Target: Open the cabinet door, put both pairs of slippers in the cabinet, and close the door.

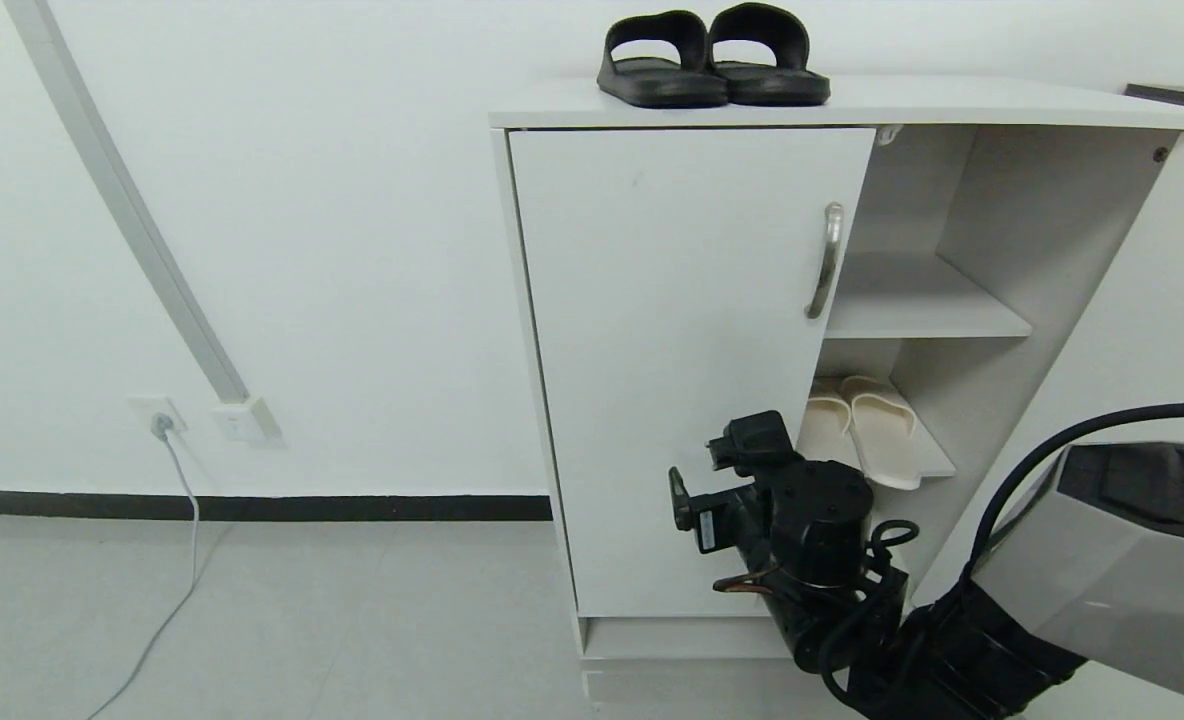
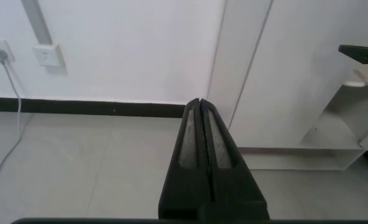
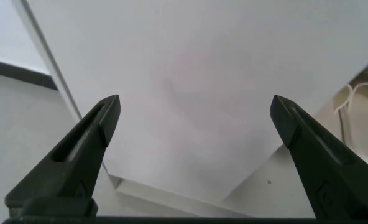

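A pair of black slippers [image 1: 714, 58] stands on top of the white cabinet [image 1: 952, 102]. A cream pair [image 1: 870, 428] lies on the lower shelf inside, also seen past the door's edge as cream slippers [image 3: 357, 107]. The cabinet's left door [image 1: 682, 350] with its metal handle [image 1: 827, 260] is shut; the right door [image 1: 1157, 300] is swung wide. My right gripper [image 1: 714, 468] [image 3: 195, 106] is open and empty, low down, facing the left door's lower part. My left gripper [image 2: 199, 104] is shut on nothing, low over the floor to the cabinet's left.
An upper shelf [image 1: 927, 312] inside the cabinet is bare. A wall socket [image 1: 157, 415] with a grey cable [image 1: 187, 540] and a slanted cable duct [image 1: 122, 200] sit on the wall to the left. Open grey floor [image 1: 302, 620] lies before the cabinet.
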Controlling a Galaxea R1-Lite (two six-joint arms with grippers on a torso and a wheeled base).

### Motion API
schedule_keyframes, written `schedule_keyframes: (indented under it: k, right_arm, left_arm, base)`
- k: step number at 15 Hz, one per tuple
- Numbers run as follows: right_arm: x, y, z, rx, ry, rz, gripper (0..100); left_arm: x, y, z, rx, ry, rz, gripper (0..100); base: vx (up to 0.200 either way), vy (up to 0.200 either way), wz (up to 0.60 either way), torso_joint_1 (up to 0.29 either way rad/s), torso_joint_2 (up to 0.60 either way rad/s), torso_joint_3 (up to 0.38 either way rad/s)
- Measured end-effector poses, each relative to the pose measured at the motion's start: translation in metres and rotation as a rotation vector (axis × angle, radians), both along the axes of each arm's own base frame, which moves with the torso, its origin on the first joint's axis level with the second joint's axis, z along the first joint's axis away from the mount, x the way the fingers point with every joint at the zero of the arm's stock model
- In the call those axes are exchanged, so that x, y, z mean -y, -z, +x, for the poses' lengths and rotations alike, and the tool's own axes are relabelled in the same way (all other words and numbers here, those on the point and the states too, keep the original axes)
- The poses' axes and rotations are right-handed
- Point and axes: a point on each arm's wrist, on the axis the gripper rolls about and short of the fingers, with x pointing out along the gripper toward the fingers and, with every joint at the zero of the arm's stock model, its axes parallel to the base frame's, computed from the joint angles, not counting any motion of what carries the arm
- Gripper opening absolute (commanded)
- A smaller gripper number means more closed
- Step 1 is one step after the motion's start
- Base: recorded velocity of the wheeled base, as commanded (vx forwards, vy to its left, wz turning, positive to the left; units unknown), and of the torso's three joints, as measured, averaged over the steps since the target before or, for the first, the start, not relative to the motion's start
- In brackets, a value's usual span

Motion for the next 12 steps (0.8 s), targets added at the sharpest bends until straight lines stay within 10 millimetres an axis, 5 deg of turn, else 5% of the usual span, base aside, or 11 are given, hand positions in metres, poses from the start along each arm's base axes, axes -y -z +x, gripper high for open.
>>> schedule_keyframes:
  k: [12]
  right_arm:
    - [0.013, 0.008, 0.000, 0.033, -0.075, -0.036, 100]
  left_arm:
    - [0.000, 0.000, 0.000, 0.000, -0.001, -0.005, 0]
  base:
    - [0.000, 0.000, 0.00, 0.000, 0.00, 0.000]
